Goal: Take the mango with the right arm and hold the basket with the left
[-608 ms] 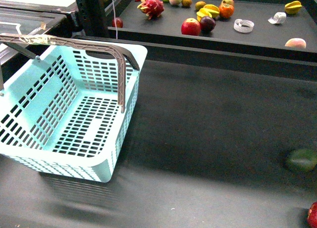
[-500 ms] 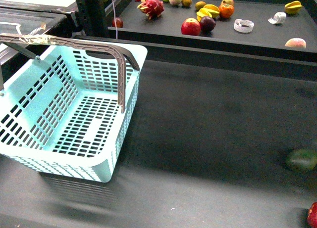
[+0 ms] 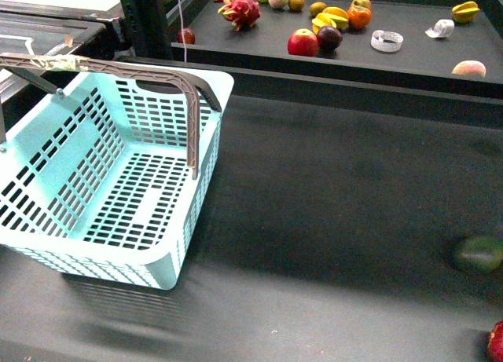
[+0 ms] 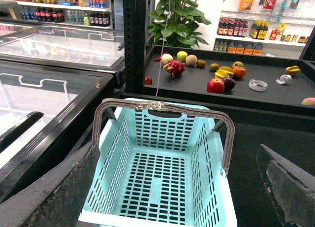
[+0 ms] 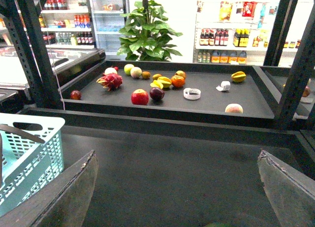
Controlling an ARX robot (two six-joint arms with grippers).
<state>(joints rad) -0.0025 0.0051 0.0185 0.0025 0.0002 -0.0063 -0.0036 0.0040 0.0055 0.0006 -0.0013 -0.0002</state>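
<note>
The light turquoise basket (image 3: 118, 181) stands empty on the dark table at the left, its taped grey-brown handles (image 3: 118, 67) raised. My left gripper (image 4: 177, 187) hangs open above the basket's near end, one finger (image 4: 64, 187) on each side, touching nothing. Open as well, my right gripper (image 5: 177, 192) is over bare table with nothing between its fingers (image 5: 290, 192). A ridged yellow starfruit lies far off on the raised black shelf (image 3: 409, 60) beside an orange and a dark plum. Neither arm shows in the front view.
The shelf also holds a dragon fruit (image 3: 242, 11), a red apple (image 3: 302, 42), another ridged yellow starfruit (image 3: 465, 11), a peach (image 3: 469, 67) and tape rolls (image 3: 387, 40). A dark green oval fruit (image 3: 478, 254), apparently the mango, and a red fruit (image 3: 497, 342) lie at the table's right edge.
</note>
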